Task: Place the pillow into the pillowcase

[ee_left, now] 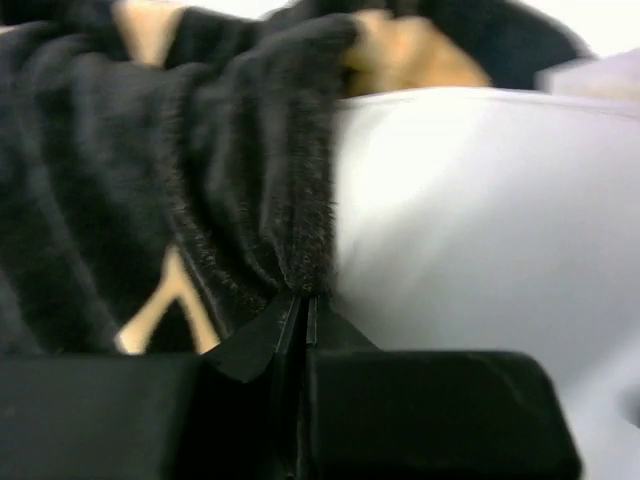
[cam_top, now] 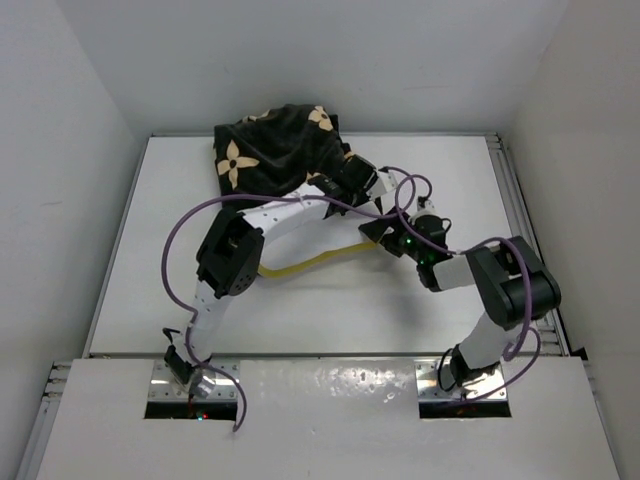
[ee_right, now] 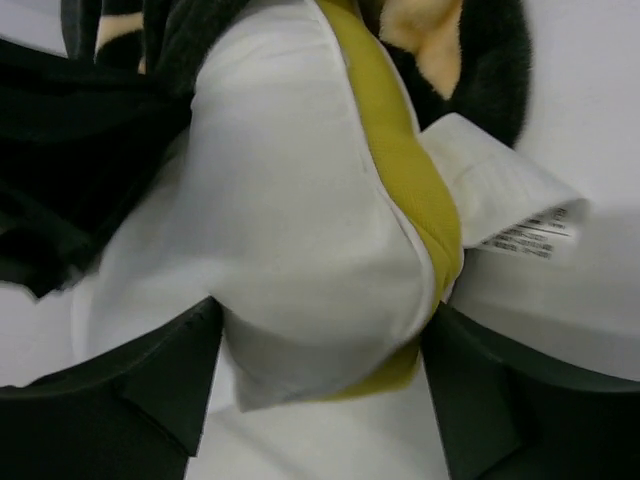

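Black fingers of the right gripper (ee_right: pixel 320 365) fill the near edge of its wrist view. They are closing on either side of one bulging end of the large white puffy pillow (ee_right: pixel 290 200). The pillow's yellow edge band (ee_right: pixel 400 170) and white care label (ee_right: pixel 510 195) lie just outside the big black soft pillowcase (ee_right: pixel 495 70) printed with tan flowers. Gripping this trailing end probably lets the arm push the pillow deeper into the pillowcase.

The left gripper (ee_left: pixel 300 315) is pinched tight on the pillowcase's furry hem, touching the pillow's white skin. It seems to anchor the opening so the cloth does not slide away. From above, the pillowcase is heaped at the far side of the white table (cam_top: pixel 150 250), and the pillow reaches out of it toward the arms, seemingly only partly inside.
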Robot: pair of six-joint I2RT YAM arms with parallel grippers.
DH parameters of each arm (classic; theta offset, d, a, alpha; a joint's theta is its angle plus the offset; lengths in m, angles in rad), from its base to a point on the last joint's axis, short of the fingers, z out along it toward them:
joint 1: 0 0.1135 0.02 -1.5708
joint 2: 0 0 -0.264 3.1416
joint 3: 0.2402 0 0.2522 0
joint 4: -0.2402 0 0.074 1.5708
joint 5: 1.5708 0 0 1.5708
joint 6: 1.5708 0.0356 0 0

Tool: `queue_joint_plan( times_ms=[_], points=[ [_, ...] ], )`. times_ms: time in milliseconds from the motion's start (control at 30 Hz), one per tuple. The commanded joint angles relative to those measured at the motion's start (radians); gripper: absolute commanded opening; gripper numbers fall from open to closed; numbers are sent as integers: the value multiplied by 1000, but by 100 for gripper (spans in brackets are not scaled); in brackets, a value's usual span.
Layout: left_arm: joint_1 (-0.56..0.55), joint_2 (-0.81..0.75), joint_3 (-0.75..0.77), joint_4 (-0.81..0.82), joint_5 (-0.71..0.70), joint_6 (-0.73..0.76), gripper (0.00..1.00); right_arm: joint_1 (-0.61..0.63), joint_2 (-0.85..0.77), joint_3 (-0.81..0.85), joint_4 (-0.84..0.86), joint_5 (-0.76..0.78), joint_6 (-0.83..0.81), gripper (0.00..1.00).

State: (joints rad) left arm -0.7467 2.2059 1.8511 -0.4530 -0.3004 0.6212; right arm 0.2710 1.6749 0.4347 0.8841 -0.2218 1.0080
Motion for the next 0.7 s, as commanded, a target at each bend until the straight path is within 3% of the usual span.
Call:
queue_joint_plan(
  times_ms=[0,33,100,133,167,267,400,600,667],
  points=[
    [38,-29,117,-183,362,-35,0,39,78,59,114,-30,59,73],
    [50,-58,146,-217,444,-38,0,49,95,73,143,-39,79,54],
    [43,-115,148,-281,551,-37,0,65,124,79,270,-56,110,27],
    [35,-135,140,-300,564,-12,0,82,124,84,303,-54,109,4],
    [30,-150,135,-312,569,3,0,89,120,85,329,-48,107,0],
    [24,-198,128,-387,632,52,0,123,69,91,389,-11,52,0],
    [26,-222,219,-571,861,106,0,166,-30,95,490,74,-92,0],
    [4,-250,612,-680,928,84,0,204,-181,214,503,217,-271,0],
    [7,-273,667,-676,917,58,0,220,-234,265,472,351,-362,0]
  ],
)
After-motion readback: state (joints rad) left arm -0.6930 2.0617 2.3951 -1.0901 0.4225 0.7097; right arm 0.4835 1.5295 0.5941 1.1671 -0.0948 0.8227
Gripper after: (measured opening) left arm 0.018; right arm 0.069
